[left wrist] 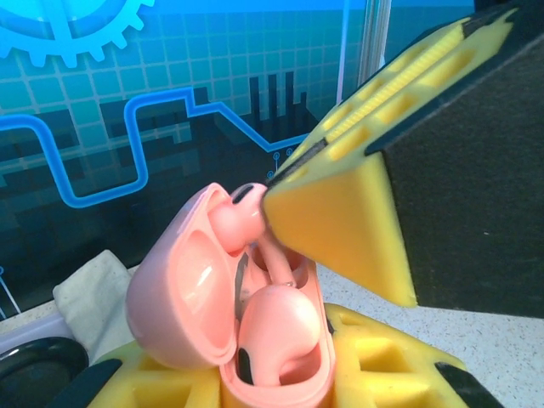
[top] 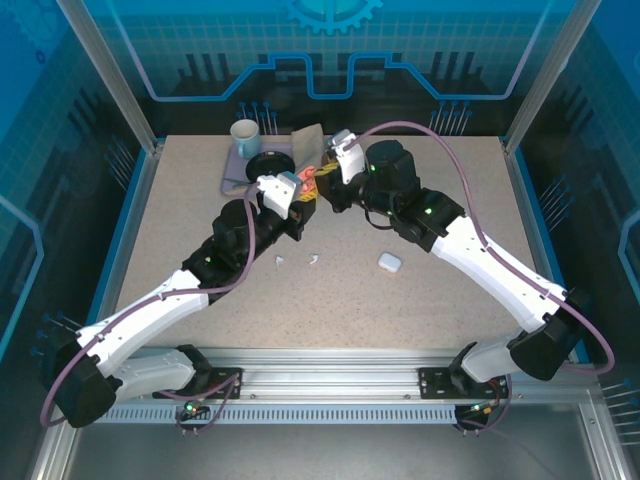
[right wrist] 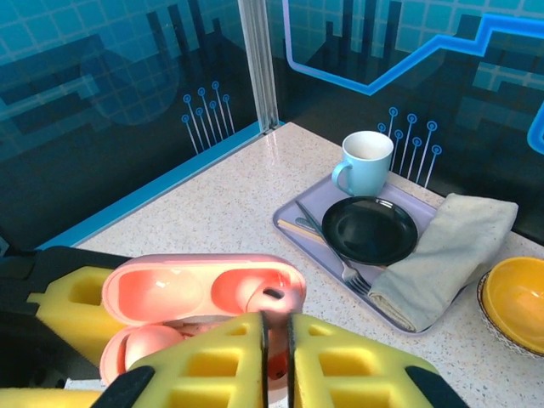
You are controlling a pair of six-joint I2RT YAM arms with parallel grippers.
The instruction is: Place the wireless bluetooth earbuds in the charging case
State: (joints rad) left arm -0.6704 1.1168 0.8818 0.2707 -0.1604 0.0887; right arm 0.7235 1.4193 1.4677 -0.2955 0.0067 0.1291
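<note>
The left tool (left wrist: 272,382) is clamped round the base of the open salmon-pink rounded plastic charging case (left wrist: 183,289), with the lid tipped back. One salmon-pink stemmed earbud (left wrist: 285,327) sits in a well just above that tool's pads. The right tool (right wrist: 276,336) has its pads almost together, pinched on the second salmon-pink earbud (left wrist: 234,223), which hangs at its tip over the case, close against the inside of the lid. I'd judge these buds featherlight, hard, glossy and slippery, apt to twist or pop free. The bulb looks the place to pinch, leaving the stem free to seat. A white stemmed earbud (top: 280,260) and its white twin (top: 313,261) lie on the desk in front of the left tool, and a small white rounded case (top: 389,262) lies in front of the right tool.
</note>
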